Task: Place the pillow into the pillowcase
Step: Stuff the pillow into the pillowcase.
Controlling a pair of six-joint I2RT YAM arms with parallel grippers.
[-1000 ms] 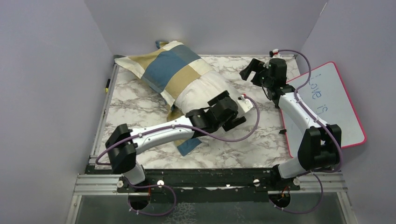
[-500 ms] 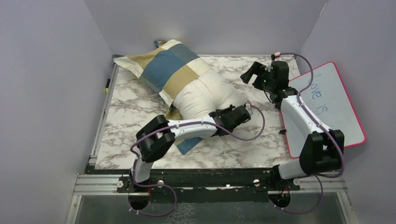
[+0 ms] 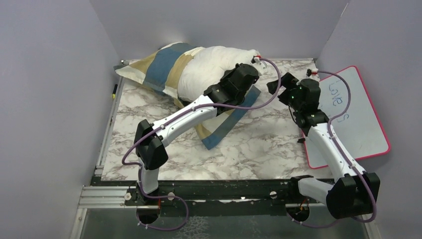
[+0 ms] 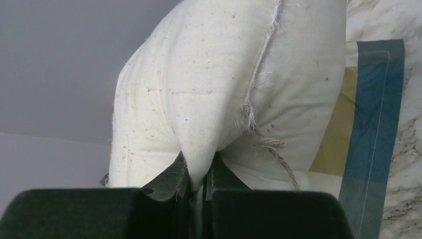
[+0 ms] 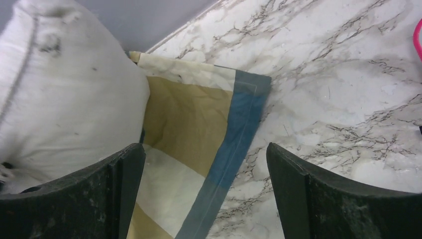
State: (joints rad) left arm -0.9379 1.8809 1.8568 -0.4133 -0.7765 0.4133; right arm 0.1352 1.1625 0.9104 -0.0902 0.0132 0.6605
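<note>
The plump off-white speckled fabric pillow (image 3: 211, 62) lies at the 12 o'clock edge of the marble table (image 3: 259, 144), its 9 o'clock end inside the thin blue, tan and cream block-patterned pillowcase (image 3: 157, 69). The left gripper (image 4: 198, 174) is closed, pinching a fold at the pillow's 3 o'clock end. The right gripper (image 5: 204, 152), jaws wide and holding nothing, hovers beside a loose pillowcase flap.

The whole table (image 3: 259, 149) is viewed from above, behind the arm bases. Wrist views are taken way up close; pillow (image 4: 199, 89) and pillowcase (image 5: 199, 124) flap are caught in all three.
</note>
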